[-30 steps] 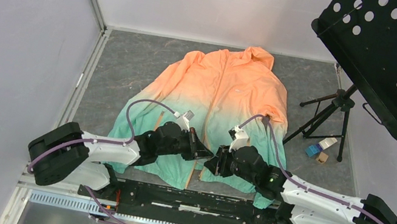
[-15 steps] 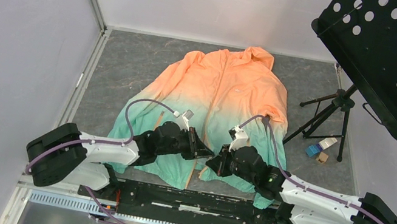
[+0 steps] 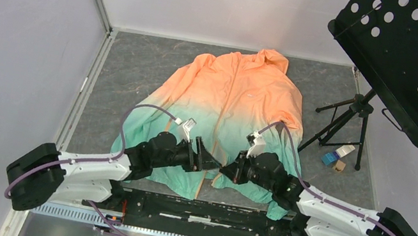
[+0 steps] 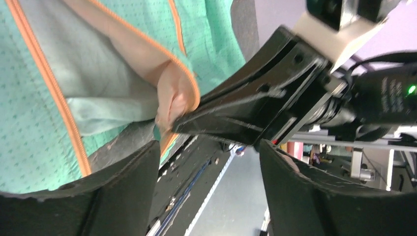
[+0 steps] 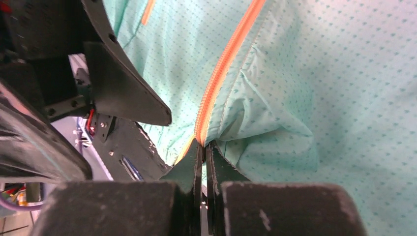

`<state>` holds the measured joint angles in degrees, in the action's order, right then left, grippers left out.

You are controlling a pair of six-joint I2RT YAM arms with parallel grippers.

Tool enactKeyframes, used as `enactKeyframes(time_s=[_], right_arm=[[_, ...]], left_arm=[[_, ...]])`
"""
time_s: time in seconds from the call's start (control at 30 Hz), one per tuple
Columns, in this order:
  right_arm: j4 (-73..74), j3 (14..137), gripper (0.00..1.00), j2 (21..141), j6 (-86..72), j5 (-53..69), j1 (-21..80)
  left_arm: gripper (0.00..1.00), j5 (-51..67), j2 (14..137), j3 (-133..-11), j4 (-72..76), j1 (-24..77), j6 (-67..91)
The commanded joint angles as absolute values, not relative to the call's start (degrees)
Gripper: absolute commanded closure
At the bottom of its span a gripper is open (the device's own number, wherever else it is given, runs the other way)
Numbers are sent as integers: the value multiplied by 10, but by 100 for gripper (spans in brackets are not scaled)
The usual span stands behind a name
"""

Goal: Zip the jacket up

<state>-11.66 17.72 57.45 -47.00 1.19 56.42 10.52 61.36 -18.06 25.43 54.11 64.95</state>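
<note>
The jacket [image 3: 231, 89] lies flat on the grey table, orange at the top and fading to mint green at the hem, with its front open near the bottom. My right gripper [image 3: 224, 170] is shut on the orange zipper edge [image 5: 221, 73] at the hem. In the right wrist view its jaws [image 5: 204, 143] pinch the tape, and the mint fabric [image 5: 319, 73] bunches beside them. My left gripper [image 3: 207, 157] stands open just to the left with nothing between its fingers [image 4: 118, 191]. From the left wrist I see the other zipper edge [image 4: 54, 98] and the pinched fold [image 4: 174, 98].
A black perforated music stand [image 3: 412, 56] on a tripod [image 3: 342, 122] stands at the right, with small blocks [image 3: 335, 158] at its foot. The arms' black mounting rail [image 3: 196, 210] runs along the near edge. Grey walls enclose the left and back.
My left gripper has opened and let go of the hem, and its arm has drawn back to the left. My right gripper has shut on the zipper edge and stayed in place.
</note>
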Motion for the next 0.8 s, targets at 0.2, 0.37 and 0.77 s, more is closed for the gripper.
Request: enactKeyframes(time_s=[0.2,0.37,0.77], right_arm=[[-251,157,100,569,-460,172,499],[-254,156,100,567,-468,174,494],[-215,159,100,562,-495,139,472]], left_arm=[[12,170,618,-184,241,540,490],[26,190,662,-211,233,541,473],[55,195,692,-226,249,557,468]])
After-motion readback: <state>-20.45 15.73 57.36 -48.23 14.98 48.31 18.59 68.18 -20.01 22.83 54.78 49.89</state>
